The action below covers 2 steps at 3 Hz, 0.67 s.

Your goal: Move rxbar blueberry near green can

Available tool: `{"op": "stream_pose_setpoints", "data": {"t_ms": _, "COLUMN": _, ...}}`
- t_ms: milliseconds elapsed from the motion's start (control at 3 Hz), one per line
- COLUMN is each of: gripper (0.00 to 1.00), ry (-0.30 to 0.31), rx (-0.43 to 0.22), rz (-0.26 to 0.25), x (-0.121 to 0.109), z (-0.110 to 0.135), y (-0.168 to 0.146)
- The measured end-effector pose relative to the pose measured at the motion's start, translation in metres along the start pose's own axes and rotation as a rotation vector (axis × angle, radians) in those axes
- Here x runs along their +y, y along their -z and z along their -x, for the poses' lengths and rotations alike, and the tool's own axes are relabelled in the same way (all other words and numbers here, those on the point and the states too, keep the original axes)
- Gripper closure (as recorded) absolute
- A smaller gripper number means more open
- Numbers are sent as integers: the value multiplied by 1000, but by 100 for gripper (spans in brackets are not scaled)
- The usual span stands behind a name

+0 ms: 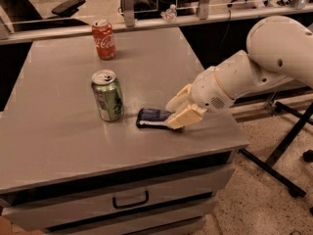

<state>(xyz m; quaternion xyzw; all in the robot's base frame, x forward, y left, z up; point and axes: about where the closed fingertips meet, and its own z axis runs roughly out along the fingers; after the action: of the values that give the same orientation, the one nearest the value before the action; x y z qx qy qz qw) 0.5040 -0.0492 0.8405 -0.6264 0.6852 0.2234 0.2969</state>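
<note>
The rxbar blueberry [150, 117], a flat dark blue bar with a pale patch, lies on the grey table [58, 131] just right of the green can [107, 96]. The can stands upright with its silver top open. My gripper [177, 112] has come in from the right. Its cream fingers [185, 118] sit on either side of the bar's right end, closing onto it and hiding that end. The bar rests on the table, a small gap away from the can.
A red Coca-Cola can [104, 39] stands upright at the back of the table. The table's right edge [230, 126] is close under my arm. Drawers [129, 199] are below the front edge. A black stand's legs [279, 155] are on the floor at right.
</note>
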Motion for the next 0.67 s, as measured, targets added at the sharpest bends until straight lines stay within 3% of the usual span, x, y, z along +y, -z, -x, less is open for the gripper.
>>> {"op": "stream_pose_setpoints", "data": {"t_ms": 333, "gripper": 100, "ry": -1, "rx": -26, "rz": 0, "x": -3, "z": 14, "y": 0}}
{"op": "stream_pose_setpoints", "data": {"t_ms": 667, "gripper": 99, "ry": 23, "rx": -59, "rz": 40, "x": 0, "z": 38, "y": -17}}
